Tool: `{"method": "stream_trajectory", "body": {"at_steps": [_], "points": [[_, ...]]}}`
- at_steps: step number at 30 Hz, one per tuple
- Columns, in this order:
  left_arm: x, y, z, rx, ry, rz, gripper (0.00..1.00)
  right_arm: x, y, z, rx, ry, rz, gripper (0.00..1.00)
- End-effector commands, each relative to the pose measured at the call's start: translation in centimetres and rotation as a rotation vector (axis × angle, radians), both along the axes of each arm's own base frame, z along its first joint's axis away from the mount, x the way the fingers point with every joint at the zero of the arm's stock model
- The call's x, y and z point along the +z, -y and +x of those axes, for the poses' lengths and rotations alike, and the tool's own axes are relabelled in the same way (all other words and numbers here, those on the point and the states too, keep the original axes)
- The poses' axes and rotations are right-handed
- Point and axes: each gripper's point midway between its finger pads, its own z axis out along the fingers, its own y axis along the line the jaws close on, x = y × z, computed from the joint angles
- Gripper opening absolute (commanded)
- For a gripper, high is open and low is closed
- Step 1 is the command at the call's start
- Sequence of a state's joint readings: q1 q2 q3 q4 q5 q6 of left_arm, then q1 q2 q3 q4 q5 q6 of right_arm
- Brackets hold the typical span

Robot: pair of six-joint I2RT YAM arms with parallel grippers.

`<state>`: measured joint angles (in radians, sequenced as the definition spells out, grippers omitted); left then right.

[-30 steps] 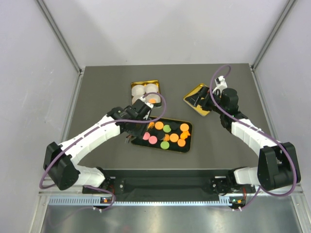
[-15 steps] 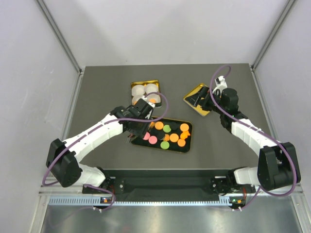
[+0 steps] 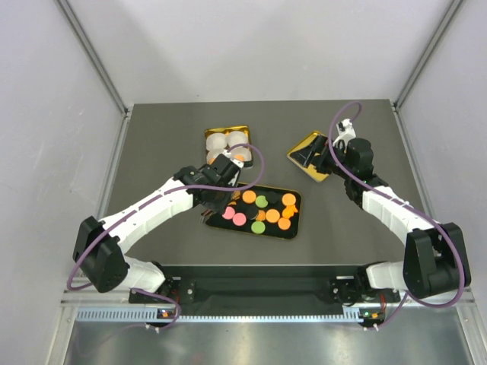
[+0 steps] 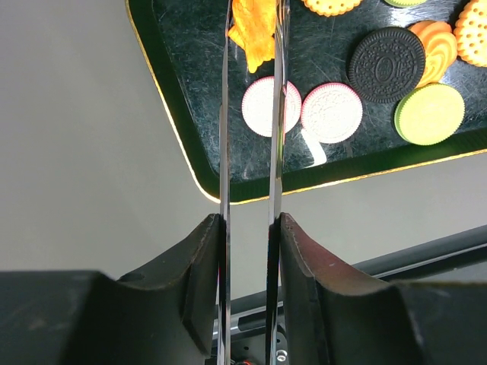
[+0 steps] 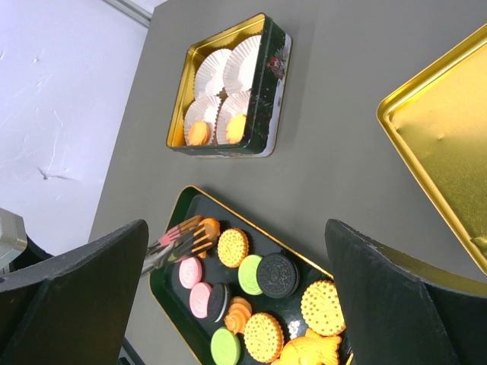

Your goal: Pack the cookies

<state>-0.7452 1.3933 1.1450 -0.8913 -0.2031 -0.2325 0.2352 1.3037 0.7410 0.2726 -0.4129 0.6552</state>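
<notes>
Dark grey table (image 3: 152, 137) with three containers
A gold tin (image 3: 227, 128) sits toward the back, a black cookie tray (image 3: 298, 220) just nearer, a gold lid (image 3: 299, 150) apart to the right.

You had a glossy black tray (image 4: 194, 91), scratched and mirror-like, gilt at its rim. Beside that tray the bench (image 4: 76, 152) looked matt, smooth grey. The left jaws were polished metal blades; the orange cookie (image 4: 255, 30) between them looked rough, crumbly.
</notes>
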Motion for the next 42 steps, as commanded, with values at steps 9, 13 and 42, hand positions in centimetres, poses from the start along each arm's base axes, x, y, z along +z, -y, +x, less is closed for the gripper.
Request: {"method": "stream_trajectory", "body": {"at_steps": [9, 13, 42], "points": [[4.1, 0.5, 1.2, 0.010, 0.105, -0.063, 0.27, 3.0, -0.6, 0.8, 0.015, 0.088, 0.007, 1.00], [5.0, 0.2, 1.4, 0.019, 0.132, -0.068, 0.27, 2.9, -0.6, 0.7, 0.016, 0.086, 0.009, 1.00], [11.1, -0.8, 6.3, 0.175, 0.297, -0.186, 0.27, 2.8, -0.7, 0.7, 0.020, 0.083, 0.013, 1.00]]}}
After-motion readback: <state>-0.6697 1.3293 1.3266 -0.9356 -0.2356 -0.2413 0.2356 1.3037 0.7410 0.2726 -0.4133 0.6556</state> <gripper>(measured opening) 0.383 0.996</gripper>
